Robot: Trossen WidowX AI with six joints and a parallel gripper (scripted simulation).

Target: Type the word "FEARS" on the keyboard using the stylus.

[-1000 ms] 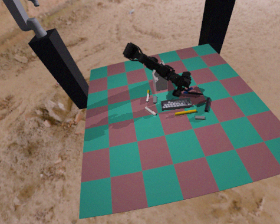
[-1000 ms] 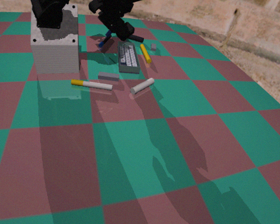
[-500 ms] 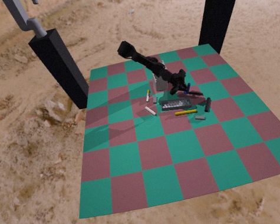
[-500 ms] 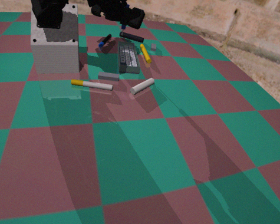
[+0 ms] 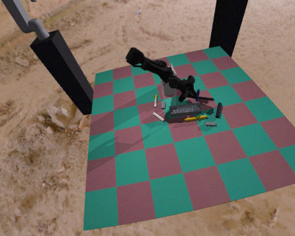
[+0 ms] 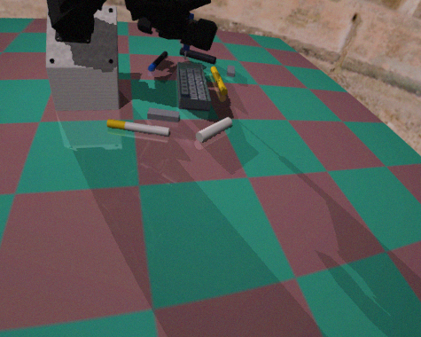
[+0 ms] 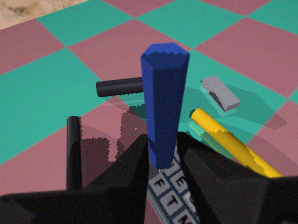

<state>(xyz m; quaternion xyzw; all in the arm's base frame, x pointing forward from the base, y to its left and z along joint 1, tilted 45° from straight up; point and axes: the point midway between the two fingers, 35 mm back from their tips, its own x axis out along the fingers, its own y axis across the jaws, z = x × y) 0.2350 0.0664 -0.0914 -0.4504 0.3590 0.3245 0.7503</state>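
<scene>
A blue six-sided stylus (image 5: 198, 94) (image 6: 186, 47) (image 7: 165, 95) stands roughly upright in my gripper (image 7: 162, 139), which is shut on it. The dark grey keyboard (image 5: 186, 110) (image 6: 193, 84) (image 7: 171, 201) lies below. In the exterior view, the stylus's thin tip shows by the keyboard's far end. In the wrist view, the stylus's lower end is just past the F key (image 7: 159, 183), with T next to F and an E key to the right. The tip is mostly hidden there, and I cannot tell whether it touches a key.
A black marker with a blue end (image 5: 207, 99) (image 6: 159, 60) (image 7: 73, 150), a black cylinder (image 5: 218, 110) (image 6: 199, 56) (image 7: 117, 87), a yellow marker (image 5: 195, 118) (image 6: 219, 82) (image 7: 235, 142) and a grey block (image 5: 210, 124) (image 6: 230, 71) (image 7: 225, 94) surround the keyboard. Another grey block (image 6: 163, 114) and two white sticks lie nearer the exterior camera.
</scene>
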